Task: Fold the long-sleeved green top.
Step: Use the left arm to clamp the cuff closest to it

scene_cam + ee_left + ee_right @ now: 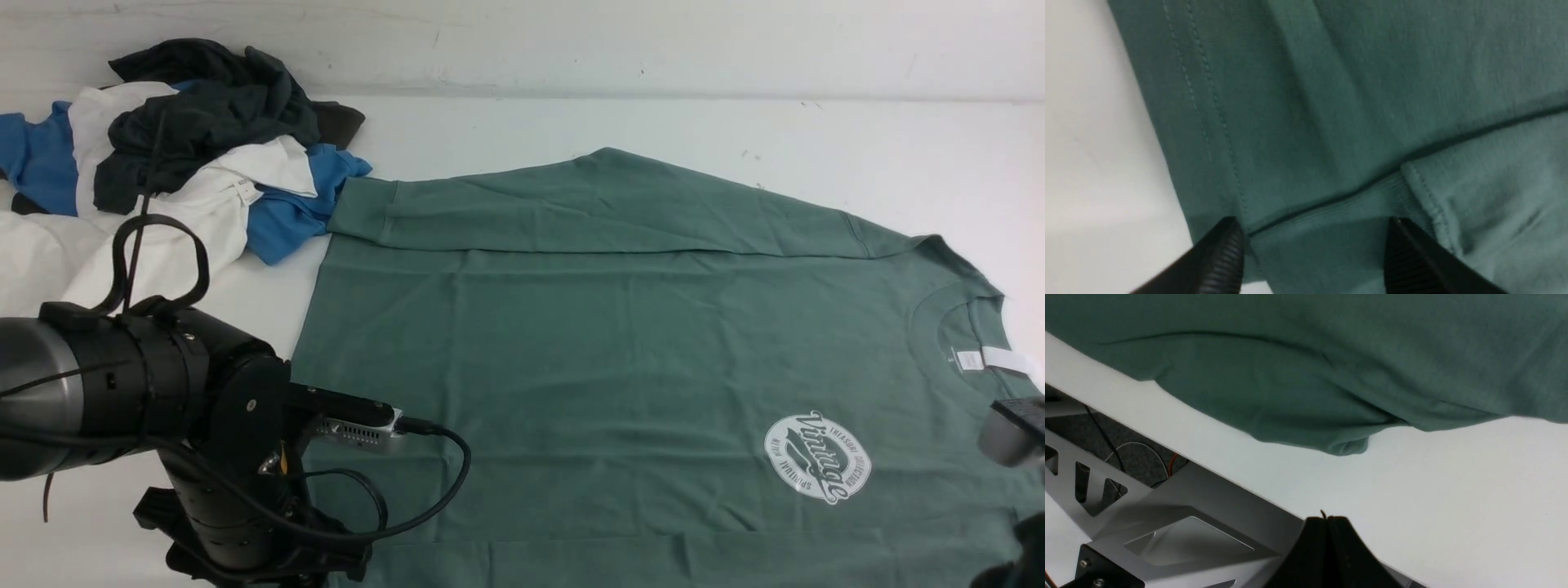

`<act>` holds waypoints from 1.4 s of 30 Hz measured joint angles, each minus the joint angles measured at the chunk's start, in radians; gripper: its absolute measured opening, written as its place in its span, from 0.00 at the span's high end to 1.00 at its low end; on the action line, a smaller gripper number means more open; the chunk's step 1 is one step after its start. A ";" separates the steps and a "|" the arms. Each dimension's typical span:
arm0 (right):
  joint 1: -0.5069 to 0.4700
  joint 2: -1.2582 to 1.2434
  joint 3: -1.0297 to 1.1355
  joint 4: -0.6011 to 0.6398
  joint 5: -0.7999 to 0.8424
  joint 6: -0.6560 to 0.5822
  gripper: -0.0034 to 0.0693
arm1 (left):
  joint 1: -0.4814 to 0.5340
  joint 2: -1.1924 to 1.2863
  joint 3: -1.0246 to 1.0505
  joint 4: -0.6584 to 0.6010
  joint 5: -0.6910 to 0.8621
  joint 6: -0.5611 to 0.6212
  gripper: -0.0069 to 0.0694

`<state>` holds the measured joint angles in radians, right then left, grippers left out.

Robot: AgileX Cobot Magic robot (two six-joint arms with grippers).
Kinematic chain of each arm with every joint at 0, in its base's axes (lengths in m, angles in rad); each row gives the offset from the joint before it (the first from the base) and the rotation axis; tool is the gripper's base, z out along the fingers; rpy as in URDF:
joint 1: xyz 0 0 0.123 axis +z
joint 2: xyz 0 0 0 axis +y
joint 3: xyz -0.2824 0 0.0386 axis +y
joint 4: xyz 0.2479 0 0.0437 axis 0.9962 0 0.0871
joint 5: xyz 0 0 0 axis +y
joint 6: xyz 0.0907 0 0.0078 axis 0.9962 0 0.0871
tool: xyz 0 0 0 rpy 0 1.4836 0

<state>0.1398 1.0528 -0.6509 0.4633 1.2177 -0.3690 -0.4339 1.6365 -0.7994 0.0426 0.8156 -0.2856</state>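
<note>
The green long-sleeved top [620, 351] lies flat on the white table, neck to the right and hem to the left. Its round white logo [818, 457] faces up, and a white neck label [1000, 359] shows in the collar. The far sleeve [571, 208] is folded across the body. My left gripper [1312, 228] is open just above the near sleeve's ribbed cuff [1331, 212], which rests on the body beside the hem; its fingers [1224, 253] stand apart with nothing pinched between them. My right gripper [1327, 518] is shut and empty, over bare table near the top's edge [1347, 447].
A pile of blue, white and black garments [180, 163] lies at the far left, touching the folded sleeve's cuff end. The left arm [204, 408] covers the near left corner. The table's near edge and metal frame [1167, 522] show below the right gripper.
</note>
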 joint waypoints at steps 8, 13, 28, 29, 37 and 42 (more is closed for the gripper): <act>0.000 0.000 0.000 0.017 -0.012 0.000 0.97 | 0.000 0.030 -0.019 0.000 0.021 -0.004 0.34; 0.000 0.000 0.000 0.025 -0.012 0.000 0.97 | -0.003 0.030 -0.019 -0.014 0.024 -0.007 0.52; 0.000 0.000 0.000 0.028 -0.041 -0.001 0.97 | -0.026 -0.110 -0.011 -0.004 0.116 -0.007 0.84; 0.000 0.000 0.000 0.028 -0.043 -0.001 0.97 | -0.026 -0.110 -0.011 -0.004 0.118 -0.007 0.84; 0.000 0.000 0.000 0.028 -0.051 -0.002 0.97 | -0.026 -0.110 -0.009 -0.004 0.122 -0.007 0.71; 0.000 0.000 0.000 0.029 -0.053 -0.002 0.97 | -0.026 -0.094 -0.009 -0.057 0.114 -0.007 0.44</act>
<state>0.1400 1.0528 -0.6509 0.4921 1.1643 -0.3706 -0.4599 1.5426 -0.8081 -0.0144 0.9294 -0.2926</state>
